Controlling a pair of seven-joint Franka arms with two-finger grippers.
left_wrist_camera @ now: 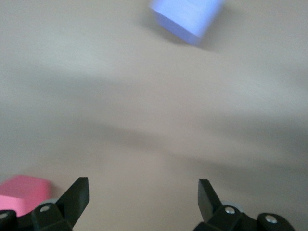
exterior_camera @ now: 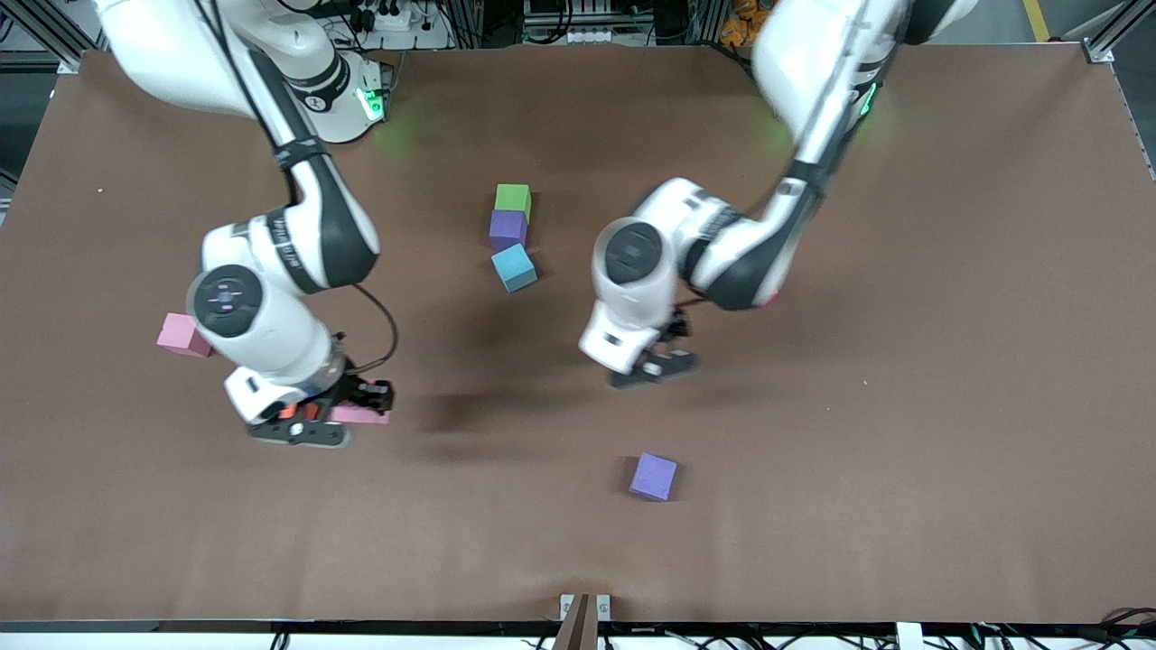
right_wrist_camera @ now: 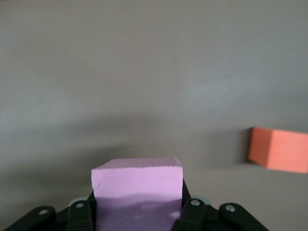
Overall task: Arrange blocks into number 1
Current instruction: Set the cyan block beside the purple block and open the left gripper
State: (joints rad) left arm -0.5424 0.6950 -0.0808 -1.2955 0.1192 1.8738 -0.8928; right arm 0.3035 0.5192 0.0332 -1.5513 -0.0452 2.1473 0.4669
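A brown table with a small metal bracket at its near edge.

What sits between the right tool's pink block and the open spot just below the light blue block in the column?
Nothing visible. The right tool grips a pink block; bare table lies between it and the spot nearer the front camera than the light blue block. The open left tool hovers beside that path.

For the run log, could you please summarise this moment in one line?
right hand: shut on pink block | left hand: open, empty | column: green, purple, light blue
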